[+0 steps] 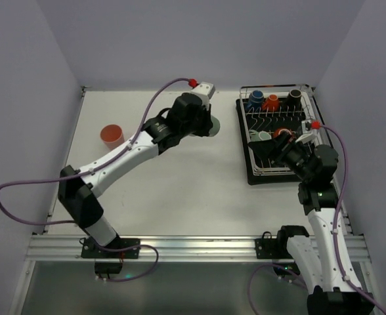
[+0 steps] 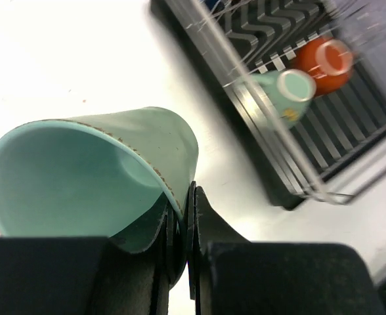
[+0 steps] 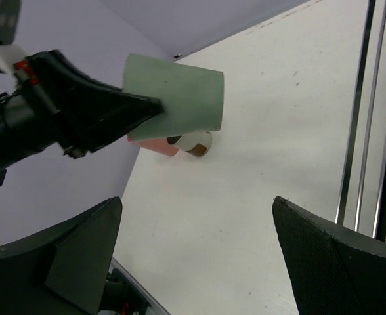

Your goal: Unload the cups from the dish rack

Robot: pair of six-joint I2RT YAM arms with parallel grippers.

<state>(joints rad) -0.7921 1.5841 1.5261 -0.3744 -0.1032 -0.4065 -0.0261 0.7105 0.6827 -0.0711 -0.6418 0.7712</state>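
The dish rack (image 1: 253,176), at 3 o'clock on the worktop (image 1: 180,197), holds five cups by my count: blue cup (image 1: 255,100), orange cup (image 1: 270,102) and black cup (image 1: 294,97) in the far row, small teal cup (image 1: 262,136) and second orange cup (image 1: 283,133) nearer. Off the rack are the salmon-pink tumbler (image 1: 111,135), standing at 9 o'clock, and the teal cup (image 2: 94,177), tipped and pinched by its wall in my left claw (image 2: 183,200) just at the rack's 9 o'clock. My right claw (image 3: 199,262) hangs spread over the rack's near end, and I judge the rack wires the only hindrance.
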